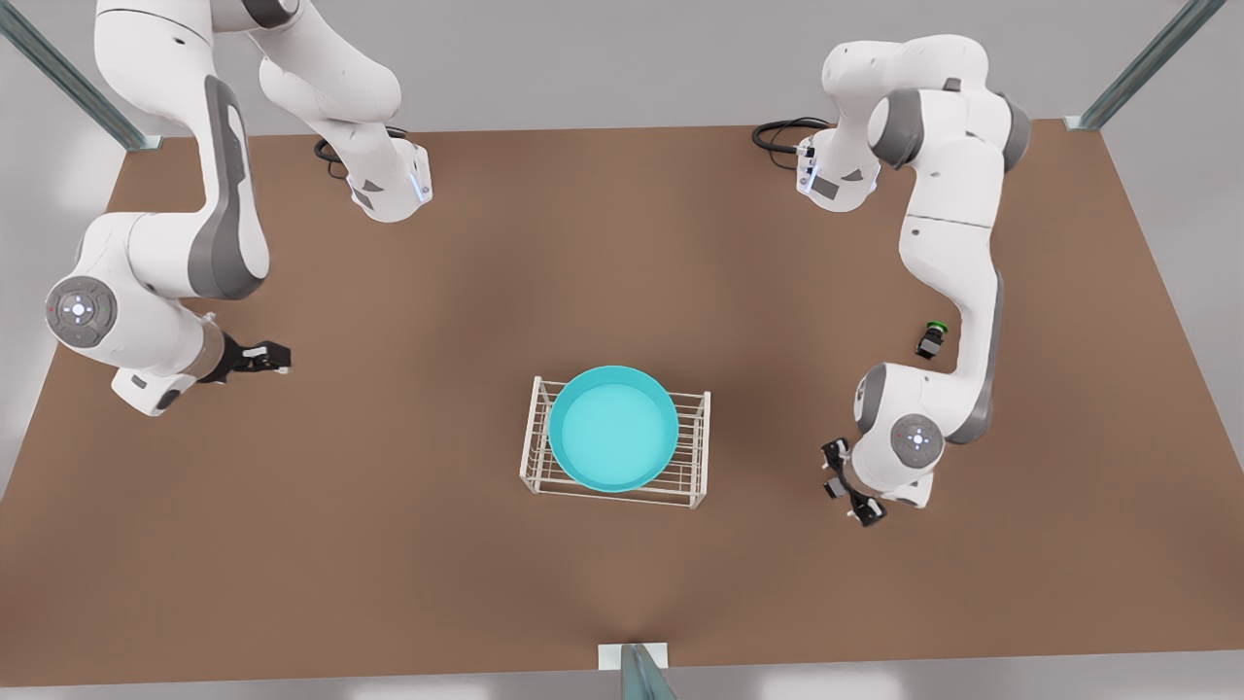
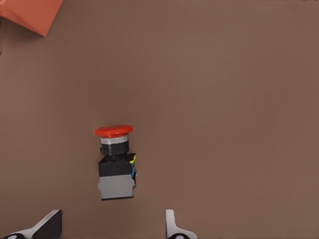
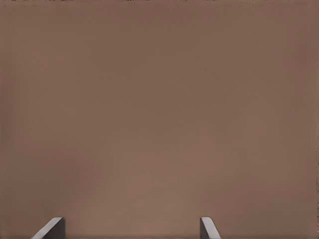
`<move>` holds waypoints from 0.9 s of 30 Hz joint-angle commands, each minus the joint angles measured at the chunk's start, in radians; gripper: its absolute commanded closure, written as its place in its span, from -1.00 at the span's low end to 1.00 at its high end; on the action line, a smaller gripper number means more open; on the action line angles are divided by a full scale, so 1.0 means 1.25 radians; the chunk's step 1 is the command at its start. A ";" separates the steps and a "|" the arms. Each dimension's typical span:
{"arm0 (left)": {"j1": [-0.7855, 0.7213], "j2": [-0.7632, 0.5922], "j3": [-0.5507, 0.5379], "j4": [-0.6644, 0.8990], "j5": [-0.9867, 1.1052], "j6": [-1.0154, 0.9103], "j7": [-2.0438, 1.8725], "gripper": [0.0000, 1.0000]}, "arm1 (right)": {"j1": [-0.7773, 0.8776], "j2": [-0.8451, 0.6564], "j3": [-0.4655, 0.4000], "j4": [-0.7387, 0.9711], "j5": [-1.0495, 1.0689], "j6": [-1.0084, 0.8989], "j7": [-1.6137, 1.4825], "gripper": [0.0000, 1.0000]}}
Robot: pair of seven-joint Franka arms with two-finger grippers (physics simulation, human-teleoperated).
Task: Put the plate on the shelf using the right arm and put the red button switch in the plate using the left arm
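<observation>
Left gripper (image 2: 112, 224) hangs spread wide above the table (image 2: 224, 99); the red button switch (image 2: 115, 162) lies just ahead of its fingertips, untouched; I see the plate (image 1: 612, 428) resting on the shelf (image 1: 702, 449); right gripper (image 3: 132, 226), also spread, hangs over bare tabletop.

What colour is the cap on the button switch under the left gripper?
Red: the red button switch has a red cap on a black and grey body, clearest in the left wrist view.
</observation>
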 commanded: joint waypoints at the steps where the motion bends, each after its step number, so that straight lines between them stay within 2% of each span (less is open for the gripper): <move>1: -0.001 0.004 0.000 -0.015 0.037 0.018 -0.267 -1.00 | 0.001 -0.001 0.000 0.002 -0.001 -0.004 -0.022 -1.00; 4: 0.005 0.000 0.001 -0.054 0.036 0.021 -0.209 -1.00 | 0.006 0.004 0.003 0.003 -0.003 0.001 -0.021 -1.00; 27: 0.000 0.029 0.001 -0.042 0.037 0.046 -0.194 -1.00 | -0.005 0.004 -0.008 0.049 0.000 -0.008 -0.018 -1.00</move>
